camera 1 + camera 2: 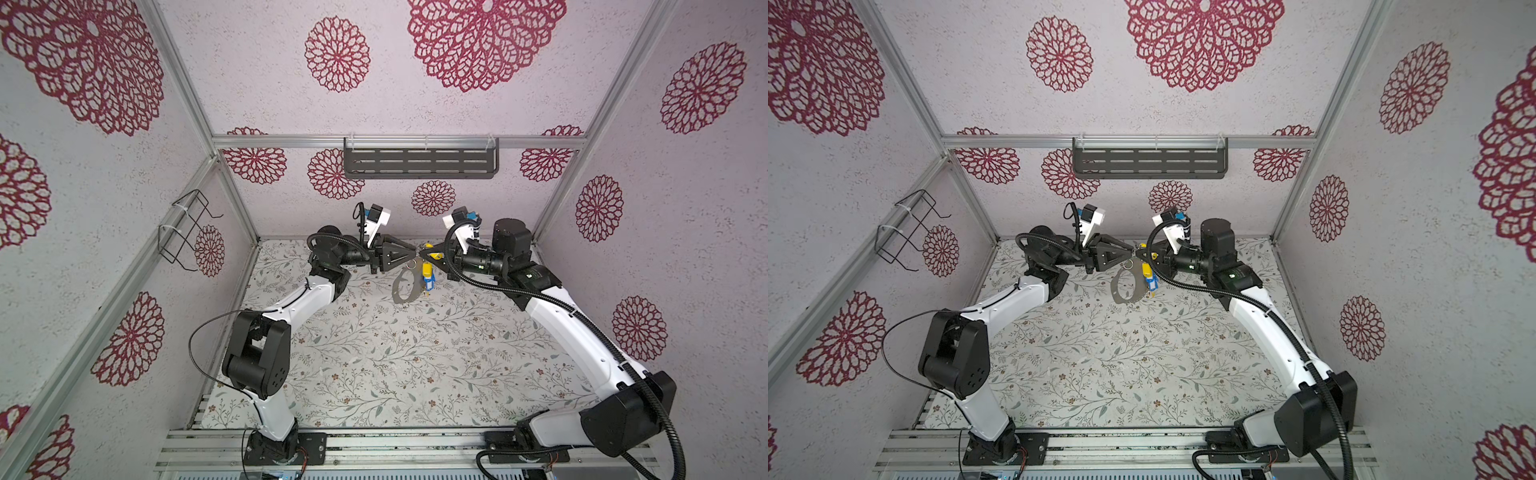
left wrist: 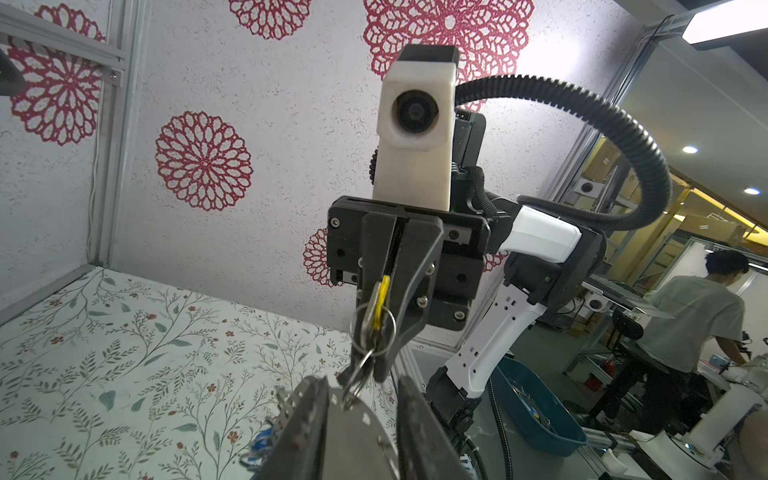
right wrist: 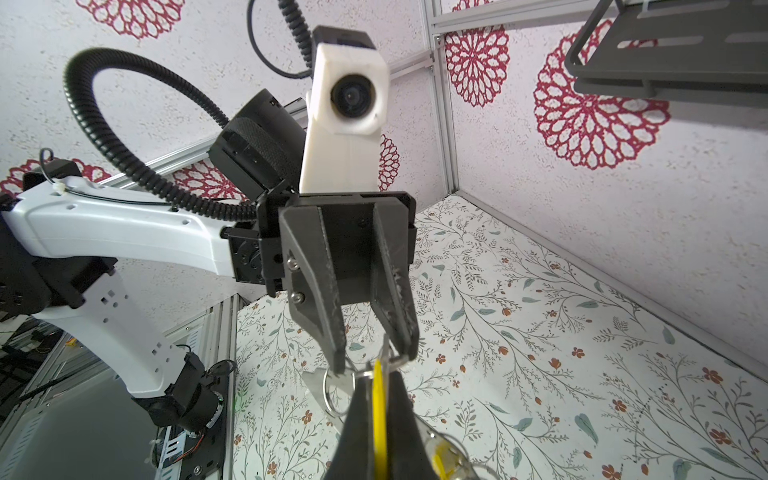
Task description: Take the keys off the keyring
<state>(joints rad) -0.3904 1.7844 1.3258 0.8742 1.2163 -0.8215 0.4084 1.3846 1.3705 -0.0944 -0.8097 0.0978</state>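
Top views, keyring: the keyring (image 1: 406, 299) hangs in the air, its upper rim where my two sets of fingers meet. Both top views show the keyring (image 1: 1125, 299) this way.
Top views, left fingers: my left fingers (image 1: 412, 255) reach the keyring's top from my left-arm side. They are too small here to judge their gap.
Top views, right fingers: my right fingers (image 1: 424, 254) meet them tip to tip just above the keyring, together on a yellow key (image 1: 434, 256).
Top views, keys: the other keys (image 1: 428, 277), yellow and blue, dangle at the keyring's rim on my right-arm side.
Top views, bench: the bench (image 1: 374, 365) lies beneath the keyring and seems not to touch it.
Left wrist, left fingers: part way apart, with the keyring (image 2: 353, 432) in the gap. I judge them still closing on it.
Left wrist, links: split rings (image 2: 376, 328) join the yellow key (image 2: 382, 291) to the keyring.
Right wrist, right fingers: pressed together on the yellow key (image 3: 379, 399), just beside the keyring (image 3: 316, 382).
Risk, slip: if I pull apart while a split ring is unopened, the smooth key may slide out of my right fingers.
Risk, drop: once my left fingers hold the thin keyring, the same tug could twist it out of them and down onto the bench.
Risk, tangle: the dangling keys may swing and snag the rings.
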